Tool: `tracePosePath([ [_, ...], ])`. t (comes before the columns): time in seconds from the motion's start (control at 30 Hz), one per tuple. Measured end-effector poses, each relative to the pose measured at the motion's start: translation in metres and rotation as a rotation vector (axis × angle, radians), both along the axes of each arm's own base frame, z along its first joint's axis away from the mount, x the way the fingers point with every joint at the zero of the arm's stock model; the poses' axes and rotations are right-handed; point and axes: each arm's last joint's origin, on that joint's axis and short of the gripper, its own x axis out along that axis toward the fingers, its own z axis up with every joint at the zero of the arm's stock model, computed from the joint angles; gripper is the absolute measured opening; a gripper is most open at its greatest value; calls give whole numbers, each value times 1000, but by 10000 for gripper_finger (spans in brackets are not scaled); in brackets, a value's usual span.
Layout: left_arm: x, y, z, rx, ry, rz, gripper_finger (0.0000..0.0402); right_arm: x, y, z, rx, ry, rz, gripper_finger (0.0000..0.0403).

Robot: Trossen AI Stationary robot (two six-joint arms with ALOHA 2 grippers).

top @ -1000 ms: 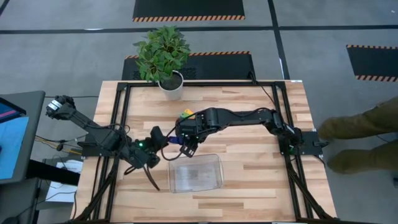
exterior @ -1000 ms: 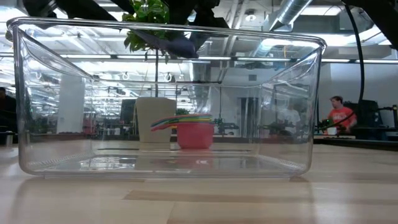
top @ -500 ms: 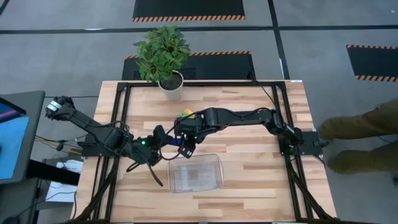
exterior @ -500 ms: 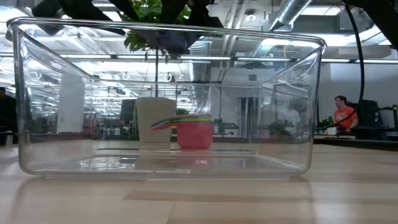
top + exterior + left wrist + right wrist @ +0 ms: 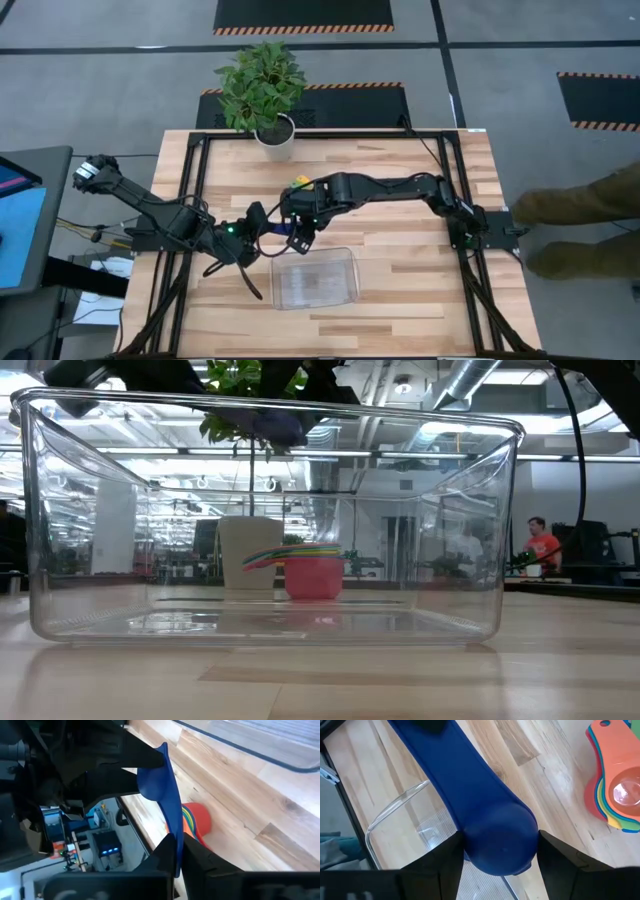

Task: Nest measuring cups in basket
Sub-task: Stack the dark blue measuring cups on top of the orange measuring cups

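The dark blue measuring cup [image 5: 490, 827] hangs above the table just beside the basket [image 5: 316, 278], on its far side. We see both grippers on it. The right gripper [image 5: 499, 855] straddles the bowl with fingers wide. The left gripper [image 5: 178, 851] is pinched closed on the handle end. The handle runs from the bowl toward the left arm. The other cups [image 5: 615, 790] sit stacked nearby on the wood.

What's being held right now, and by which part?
The dark blue cup: left gripper pinches its handle end, right gripper flanks its bowl.
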Motion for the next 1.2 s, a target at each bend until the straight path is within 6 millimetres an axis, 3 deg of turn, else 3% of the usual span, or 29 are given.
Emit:
tracePosePath([
  [0.47,-1,1,5,-96,-39,78,1,1,-12,2,3,-10,-23,250],
  [1.07,-1,0,6,-189,-88,150,0,-44,-64,59,-8,-65,-54,250],
  [1.2,-1,2,7,-249,-134,218,0,-53,-63,67,-4,-62,-56,250],
])
